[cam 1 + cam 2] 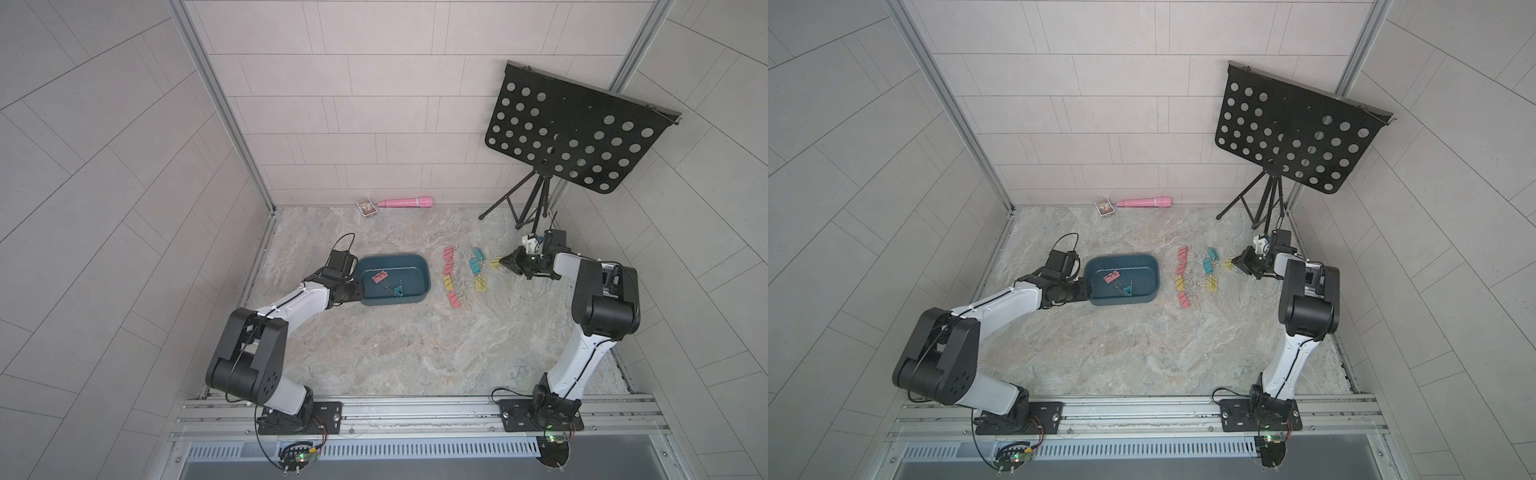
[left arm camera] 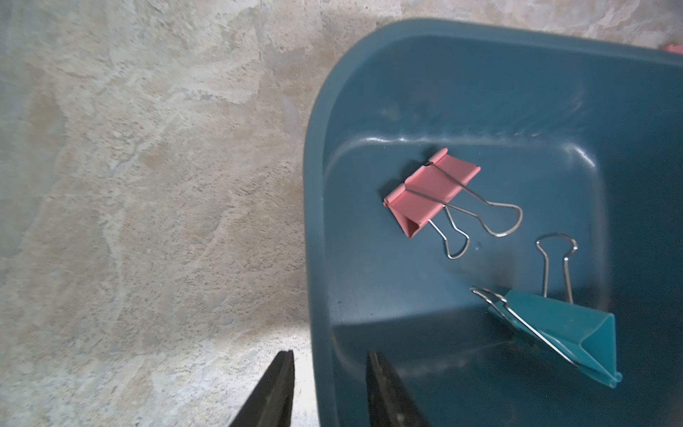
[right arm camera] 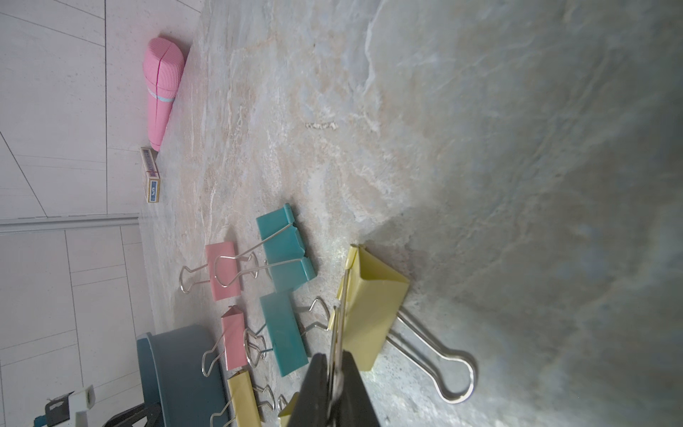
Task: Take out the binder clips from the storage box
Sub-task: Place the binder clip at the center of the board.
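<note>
The dark teal storage box (image 1: 390, 258) (image 2: 314, 185) sits left of centre. Two binder clips lie inside it, a pink one (image 1: 380, 277) (image 2: 430, 188) and a teal one (image 1: 398, 289) (image 2: 569, 325). My left gripper (image 1: 358, 286) (image 2: 330, 353) straddles the box's left wall, one finger inside and one outside, open around it. Several pink, yellow and teal clips (image 1: 451, 274) lie on the table right of the box. At their right end, a yellow clip (image 1: 496, 263) (image 3: 373, 303) rests on the table. My right gripper (image 1: 505, 262) (image 3: 335, 356) pinches its upright wire handle.
A long pink cylinder (image 1: 405, 203) and a small printed card box (image 1: 367, 207) lie against the back wall. A black perforated music stand (image 1: 573, 133) leans in the back right corner. Its tripod legs (image 1: 519, 203) stand just behind my right arm.
</note>
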`<act>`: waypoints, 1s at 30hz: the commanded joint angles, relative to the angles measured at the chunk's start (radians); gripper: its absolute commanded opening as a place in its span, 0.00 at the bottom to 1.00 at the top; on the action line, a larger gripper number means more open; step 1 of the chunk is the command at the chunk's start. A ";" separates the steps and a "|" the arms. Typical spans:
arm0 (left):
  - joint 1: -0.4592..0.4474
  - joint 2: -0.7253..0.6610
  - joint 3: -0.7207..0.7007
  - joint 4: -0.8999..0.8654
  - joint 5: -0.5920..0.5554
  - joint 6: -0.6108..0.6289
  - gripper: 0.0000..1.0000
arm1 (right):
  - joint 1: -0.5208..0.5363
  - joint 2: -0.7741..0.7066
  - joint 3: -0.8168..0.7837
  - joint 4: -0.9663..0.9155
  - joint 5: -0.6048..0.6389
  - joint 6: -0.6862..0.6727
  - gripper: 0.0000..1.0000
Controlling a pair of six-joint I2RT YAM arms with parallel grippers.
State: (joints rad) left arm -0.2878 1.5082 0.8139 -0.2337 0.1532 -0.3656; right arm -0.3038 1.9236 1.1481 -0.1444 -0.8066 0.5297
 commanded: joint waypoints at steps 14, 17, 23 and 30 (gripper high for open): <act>0.007 -0.002 0.002 -0.016 -0.014 0.011 0.41 | -0.010 -0.056 -0.028 0.020 0.010 0.020 0.30; 0.007 -0.003 0.002 -0.015 -0.014 0.010 0.41 | -0.017 -0.087 -0.052 0.021 0.021 0.018 0.33; 0.006 -0.003 0.001 -0.015 -0.018 0.009 0.41 | -0.021 -0.170 -0.115 0.017 0.049 0.015 0.35; 0.006 -0.004 0.002 -0.014 -0.018 0.007 0.41 | -0.020 -0.323 -0.163 -0.053 0.092 -0.024 0.37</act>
State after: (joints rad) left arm -0.2878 1.5085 0.8139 -0.2337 0.1509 -0.3656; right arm -0.3214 1.6810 0.9924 -0.1417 -0.7578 0.5453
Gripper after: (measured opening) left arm 0.408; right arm 0.369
